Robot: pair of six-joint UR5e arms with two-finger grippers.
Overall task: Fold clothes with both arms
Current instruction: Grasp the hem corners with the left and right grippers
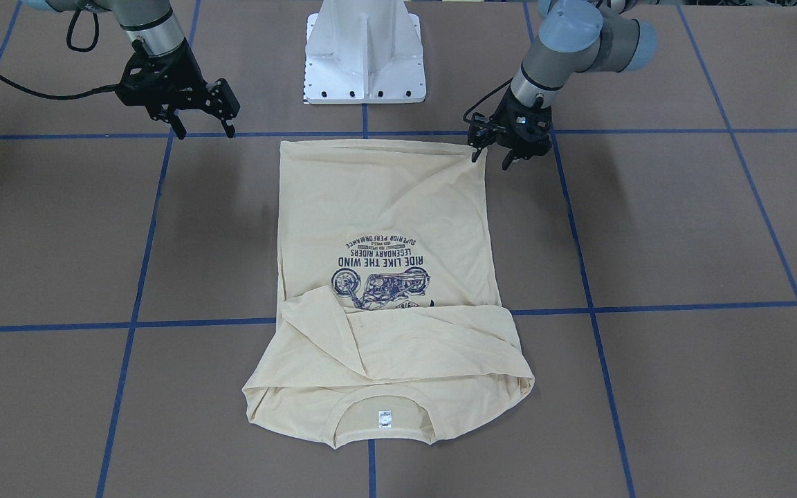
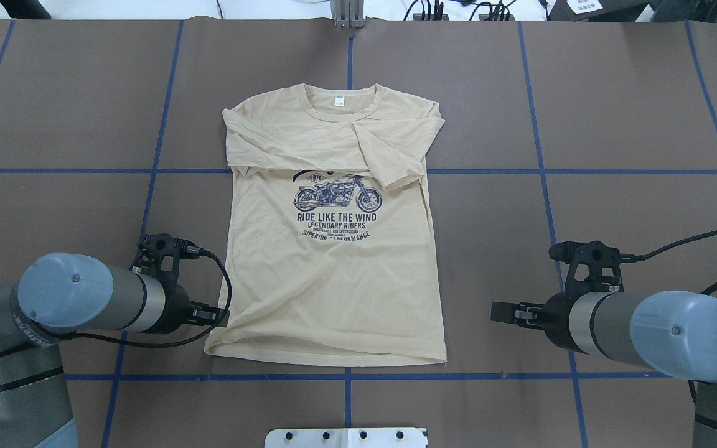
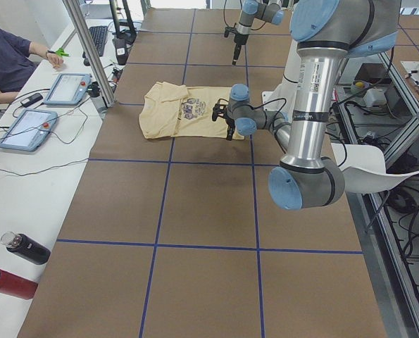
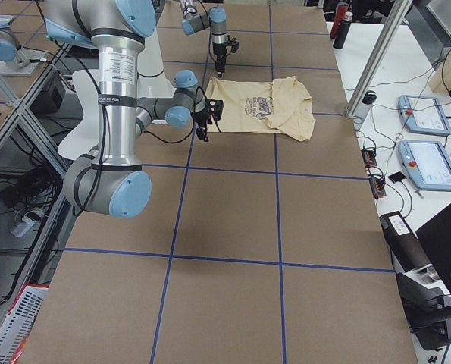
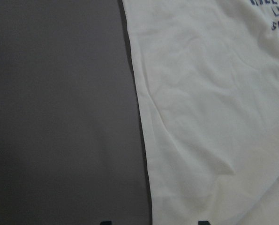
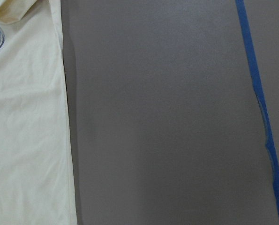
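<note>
The pale cream-yellow T-shirt (image 1: 385, 207) lies flat on the brown table, print up, both sleeves folded across the chest, the neck on the far side from the robot. It also shows in the overhead view (image 2: 333, 274). My left gripper (image 1: 492, 159) is open, low at the hem's left corner (image 2: 212, 348). In the left wrist view its two fingertips (image 5: 202, 222) stand apart over the shirt's side edge (image 5: 139, 117). My right gripper (image 1: 203, 128) is open and empty above bare table, a short way off the hem's right corner (image 2: 439, 358). The right wrist view shows the shirt's edge (image 6: 22, 117) and bare table.
The white pedestal base (image 1: 364, 55) stands just behind the hem. Blue tape lines (image 2: 346, 376) cross the table. An operator (image 3: 5, 63) sits at a side bench with tablets (image 3: 29, 130); two bottles (image 3: 26, 248) stand there.
</note>
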